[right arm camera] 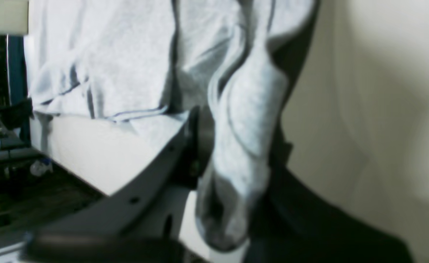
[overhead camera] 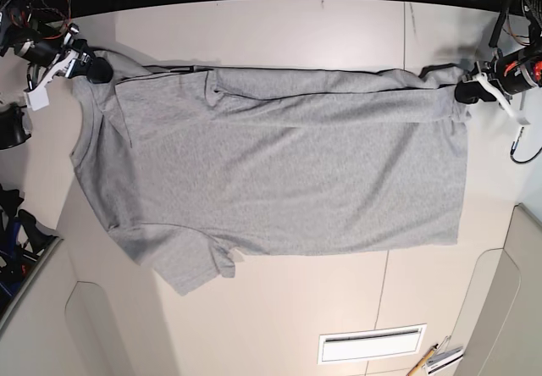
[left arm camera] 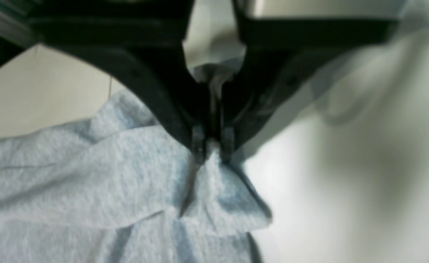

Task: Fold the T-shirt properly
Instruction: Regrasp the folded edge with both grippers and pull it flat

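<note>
Base view: left tool (overhead camera: 463, 91) pinched tight on T-shirt (overhead camera: 279, 173) edge; right tool (overhead camera: 95, 69) likewise clamped.

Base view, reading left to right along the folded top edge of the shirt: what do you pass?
Right tool clamped on the shirt's corner → the T-shirt spread over the table → left tool clamped on the opposite corner.
</note>
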Motion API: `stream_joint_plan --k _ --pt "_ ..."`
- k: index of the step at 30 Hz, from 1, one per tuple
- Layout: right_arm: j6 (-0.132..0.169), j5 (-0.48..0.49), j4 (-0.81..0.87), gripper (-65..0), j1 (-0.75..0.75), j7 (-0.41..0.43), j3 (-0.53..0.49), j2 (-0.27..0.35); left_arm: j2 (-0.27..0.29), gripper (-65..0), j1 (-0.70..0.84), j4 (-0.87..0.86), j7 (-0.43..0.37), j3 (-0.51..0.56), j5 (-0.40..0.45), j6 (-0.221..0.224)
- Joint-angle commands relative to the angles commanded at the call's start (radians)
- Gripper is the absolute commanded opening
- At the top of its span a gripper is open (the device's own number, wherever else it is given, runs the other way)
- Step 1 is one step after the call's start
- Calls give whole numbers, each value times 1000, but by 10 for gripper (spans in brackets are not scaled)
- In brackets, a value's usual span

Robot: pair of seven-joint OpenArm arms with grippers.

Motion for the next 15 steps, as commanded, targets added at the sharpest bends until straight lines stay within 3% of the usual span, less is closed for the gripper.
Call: stream_joint_plan --k 3,9,15 --pt "0 10 5 -650 -35 -12 0 32 0 -650 43 0 8 -30 -10 0" --pt "0 41 22 -650 -76 -44 0 96 0 -650 138 3 87 -134 -126 0" --pt "13 55 26 -650 -89 -82 0 116 1 -650 209 5 112 -152 -166 0"
